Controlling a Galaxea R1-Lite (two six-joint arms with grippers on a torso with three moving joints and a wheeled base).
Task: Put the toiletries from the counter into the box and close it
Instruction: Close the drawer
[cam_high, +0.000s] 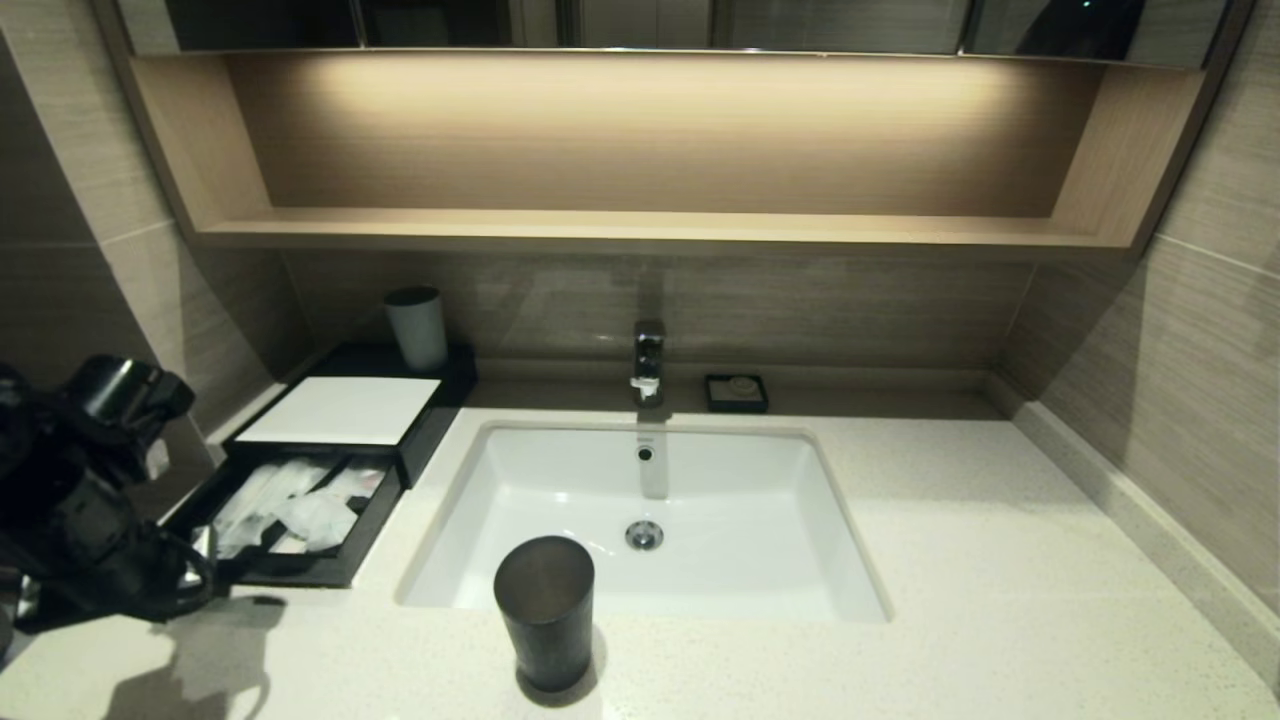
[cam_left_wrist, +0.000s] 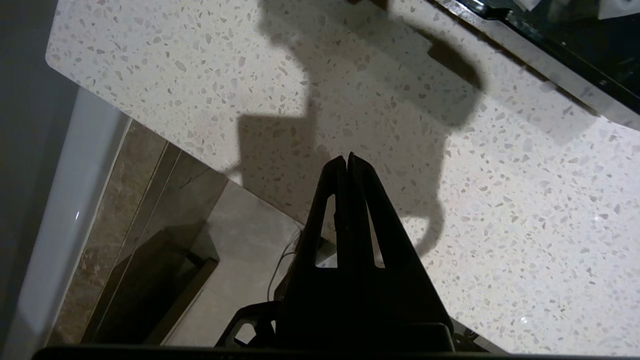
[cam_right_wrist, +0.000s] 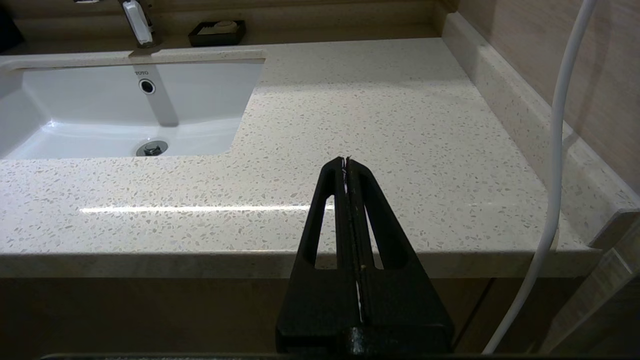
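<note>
Head view showed packets (cam_high: 290, 505) lying in the box's (cam_high: 340, 410) open drawer; left gripper (cam_left_wrist: 346, 159), fingers together, hovered beside it, likely to push.

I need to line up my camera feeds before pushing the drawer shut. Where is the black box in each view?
Head view: the box sits at the counter's back left, its drawer pulled open with the toiletries inside.
Left wrist view: only the box's glossy black edge shows, in a corner.
Right wrist view: not in it.
Shared landmark: the speckled counter.
</note>
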